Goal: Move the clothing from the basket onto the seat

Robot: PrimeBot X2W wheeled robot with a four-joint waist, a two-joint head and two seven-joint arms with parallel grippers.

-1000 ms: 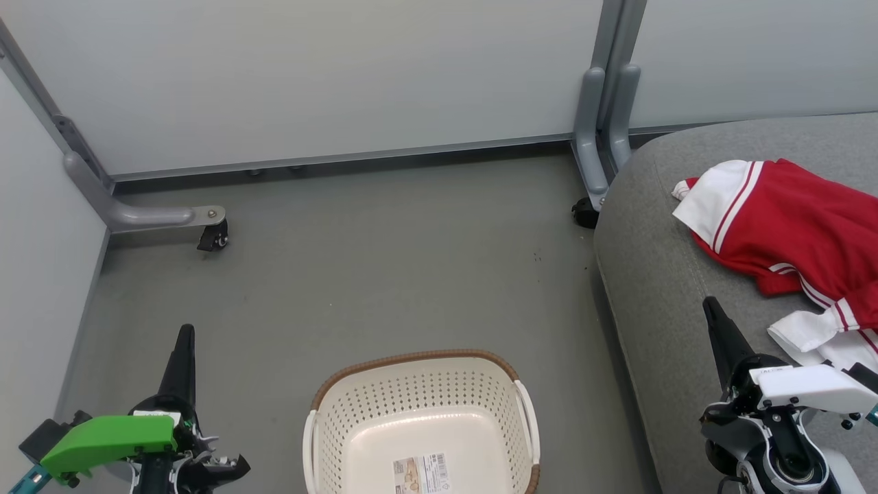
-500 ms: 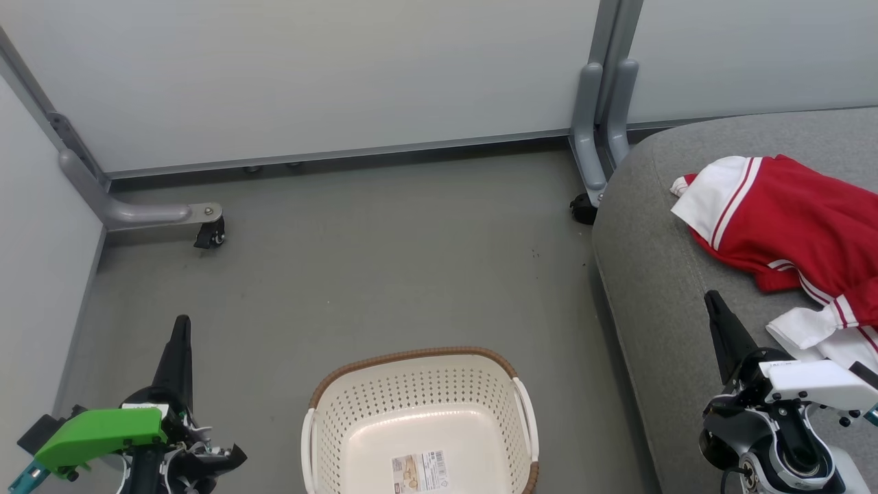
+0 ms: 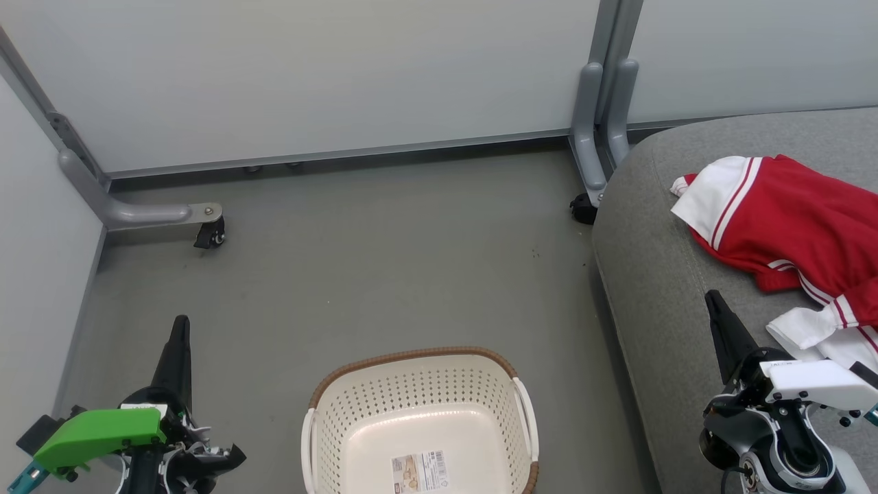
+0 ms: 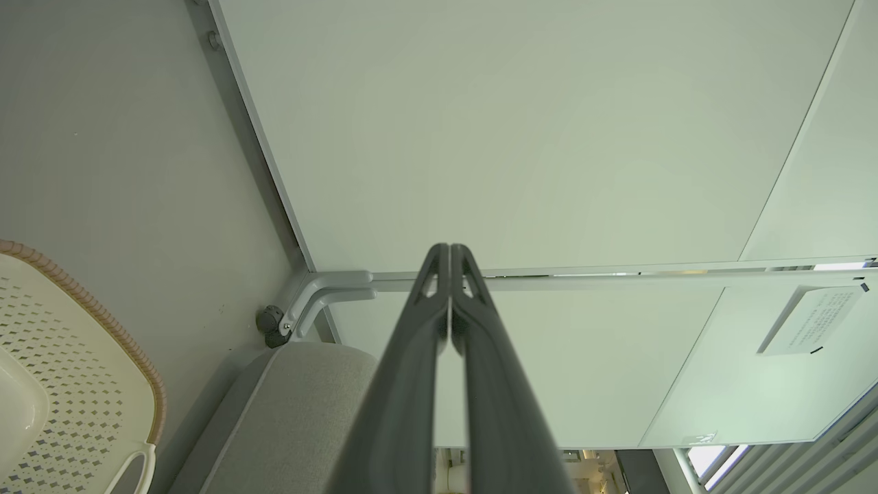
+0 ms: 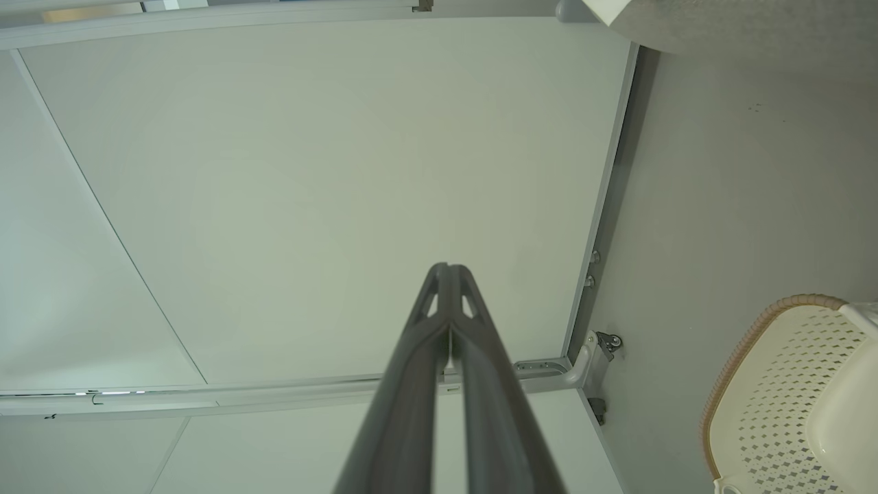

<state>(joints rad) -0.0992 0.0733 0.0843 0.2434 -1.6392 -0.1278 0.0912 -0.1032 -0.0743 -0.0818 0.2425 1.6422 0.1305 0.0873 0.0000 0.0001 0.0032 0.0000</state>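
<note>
1. Clothing [image 3: 789, 226] lies in a rumpled red-and-white heap on the seat [image 3: 651, 274], off to the robot's right, with white trim showing at both ends of the pile.
2. The basket [image 3: 411, 357] stands on the grey floor [image 3: 384, 261] between the two arms, its bare cream bottom showing a label [image 3: 420, 472].
3. The left gripper [image 3: 181, 322] hangs over the floor just left of the basket. Its two dark fingers [image 4: 405, 384] are pressed tip to tip and hold nothing.
4. The right gripper [image 3: 710, 296] shows against the seat's near part, close to the clothing's white hem but apart from it. It too is pinched together and empty.
5. Pale partition panels [image 3: 309, 75] on grey wheeled feet [image 3: 137, 216] close off the far side.
</note>
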